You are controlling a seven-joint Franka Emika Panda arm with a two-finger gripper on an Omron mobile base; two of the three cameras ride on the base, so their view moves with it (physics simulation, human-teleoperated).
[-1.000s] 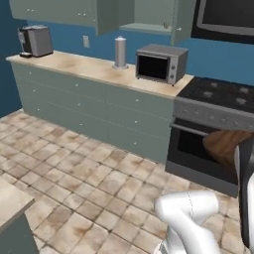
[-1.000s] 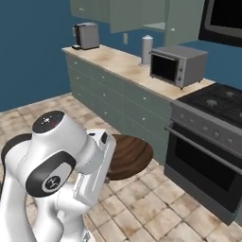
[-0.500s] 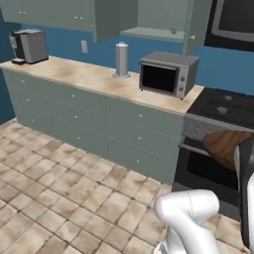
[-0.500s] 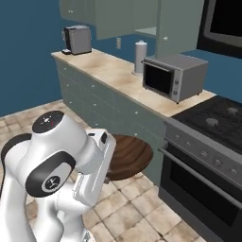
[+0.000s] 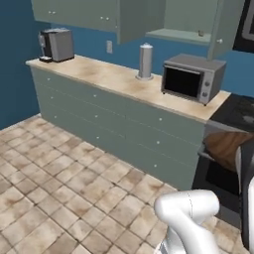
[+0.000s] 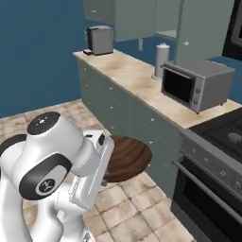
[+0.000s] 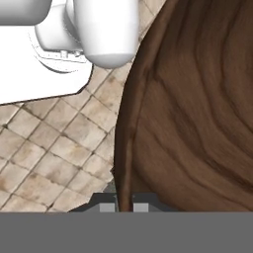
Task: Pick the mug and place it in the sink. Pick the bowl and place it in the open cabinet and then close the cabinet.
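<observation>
Carrying the bowl (image 6: 126, 159) toward the cabinet (image 5: 198, 20) is the step in hand: the gripper (image 7: 121, 203) has its jaws pinching the bowl's rim, w/ the bowl held low over the floor beside the arm, near the oven (image 6: 208, 189). Next move, I judge, needs lifting it high, above the microwave (image 5: 191, 78), to the open shelf, then shutting the door.

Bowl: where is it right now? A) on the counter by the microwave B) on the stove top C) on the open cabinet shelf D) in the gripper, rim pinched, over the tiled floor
D: in the hand view the gripper is shut on the rim of the wooden bowl, with floor tiles showing beneath it.
</observation>
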